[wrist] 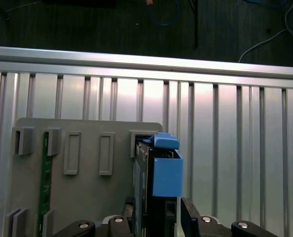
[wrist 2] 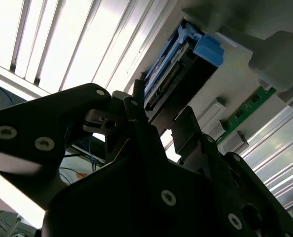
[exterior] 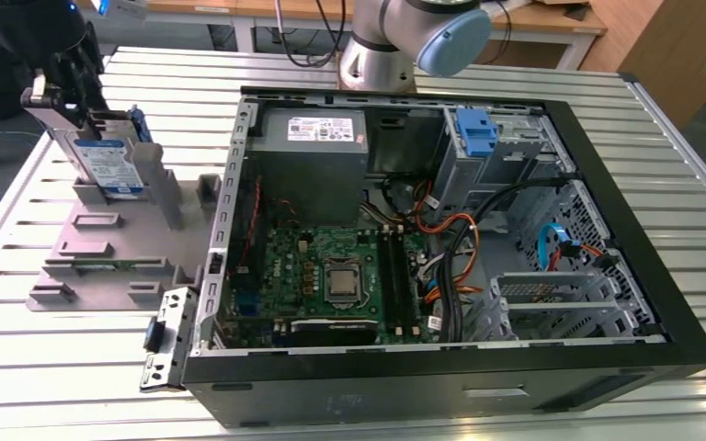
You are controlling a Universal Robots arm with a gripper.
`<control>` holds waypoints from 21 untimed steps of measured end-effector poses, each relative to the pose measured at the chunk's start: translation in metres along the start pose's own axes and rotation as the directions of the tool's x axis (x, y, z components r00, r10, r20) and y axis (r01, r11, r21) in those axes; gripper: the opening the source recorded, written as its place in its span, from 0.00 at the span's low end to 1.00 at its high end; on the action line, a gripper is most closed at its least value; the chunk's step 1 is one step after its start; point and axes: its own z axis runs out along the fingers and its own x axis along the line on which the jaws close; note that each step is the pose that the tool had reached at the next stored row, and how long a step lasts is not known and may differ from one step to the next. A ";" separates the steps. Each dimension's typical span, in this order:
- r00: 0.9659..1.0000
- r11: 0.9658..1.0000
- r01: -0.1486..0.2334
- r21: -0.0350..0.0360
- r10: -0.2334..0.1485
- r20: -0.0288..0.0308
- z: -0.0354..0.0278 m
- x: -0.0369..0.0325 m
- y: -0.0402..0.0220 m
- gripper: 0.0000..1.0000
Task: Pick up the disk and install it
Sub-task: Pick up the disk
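- In the exterior view, the disk (exterior: 110,163) is seen upright in a slot of the grey holder (exterior: 108,248) at the upper left of the frame. The pincer (exterior: 69,108) is set over its top edge, and whether it is clamped cannot be told. The open computer case (exterior: 647,276) lies well apart, toward the exterior view's right. A snag is judged possible there, as loose cables (exterior: 451,266) are strewn near the blue bracket (exterior: 482,133).
- In the second wrist view, the disk (wrist 2: 178,64) is seen edge-on just beyond the pincer (wrist 2: 161,116). A hold taken only on this narrow edge is judged prone to slip. A pull off the slot's line could jam the blue carrier against the holder (wrist 2: 235,94).
- In the first wrist view, the disk (wrist: 164,173) is seated at the edge of the holder (wrist: 87,197), with the pincer (wrist: 159,219) astride it. The bench (wrist: 235,148) is formed of ribbed metal slats, so a dropped disk would be met by hard ridges. The bench rim and a dark floor (wrist: 87,19) lie close beyond the holder, so little margin is left on that side.
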 end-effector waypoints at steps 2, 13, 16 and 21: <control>1.000 1.000 0.000 0.000 0.000 0.000 0.0000 -0.0001 0.0000 0.49; 1.000 1.000 0.000 0.000 0.000 0.000 0.0000 -0.0003 0.0000 0.36; 1.000 1.000 0.000 0.000 0.000 0.000 0.0000 -0.0003 0.0000 0.36; 1.000 1.000 -0.007 0.001 0.007 0.000 0.0001 -0.0004 0.0000 0.36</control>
